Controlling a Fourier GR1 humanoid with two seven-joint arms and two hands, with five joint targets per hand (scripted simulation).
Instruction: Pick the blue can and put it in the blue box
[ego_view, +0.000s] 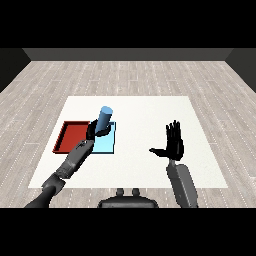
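One cylindrical blue can (105, 119), held.

- One blue can (105, 118), the only can in view, standing over the trays with black fingers curled round its lower part.
- Two trays lie side by side on the table: one red tray (68, 136) at the left and one light blue tray (106, 145) just beside it at the right.
- One white table (140, 115) bears both trays.
- Two black hands: one left hand (96, 130) curled round the can, and one right hand (173, 142) raised with its fingers straight and its thumb spread sideways.
- Two grey forearms, one coming in from each lower corner: the left forearm (75, 159) and the right forearm (182, 184).
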